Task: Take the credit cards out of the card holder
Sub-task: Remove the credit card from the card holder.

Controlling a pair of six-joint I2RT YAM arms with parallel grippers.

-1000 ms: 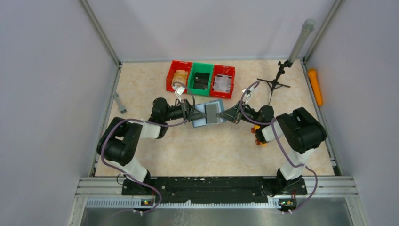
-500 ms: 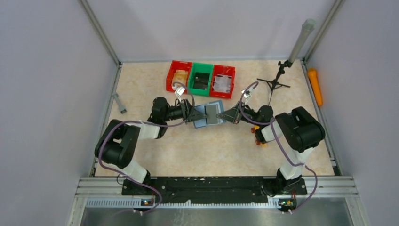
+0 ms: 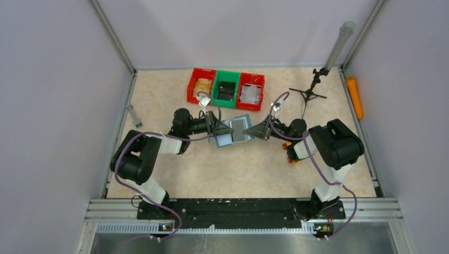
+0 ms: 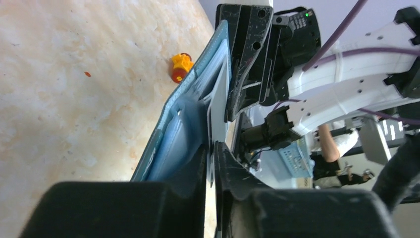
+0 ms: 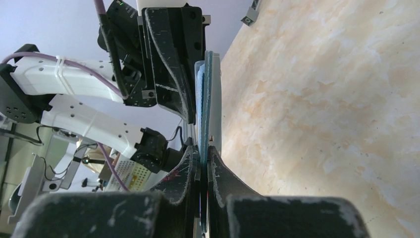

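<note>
The teal-blue card holder is held open above the table's middle, between the two arms. A dark grey credit card lies on its inner face. My left gripper reaches in from the left. In the left wrist view its jaws are pinched on the thin edge of the credit card, beside the card holder. From the right, my right gripper is shut on the card holder's other edge, which runs between its fingertips.
Behind the card holder stand two red bins with a green bin between them. A yellow-orange toy block sits by the right arm. A black tripod stand is at the back right. A grey piece lies at the left edge.
The left jaws opened briefly and came back together on the card's edge. The card holder shifted slightly; the right gripper kept its grip.
</note>
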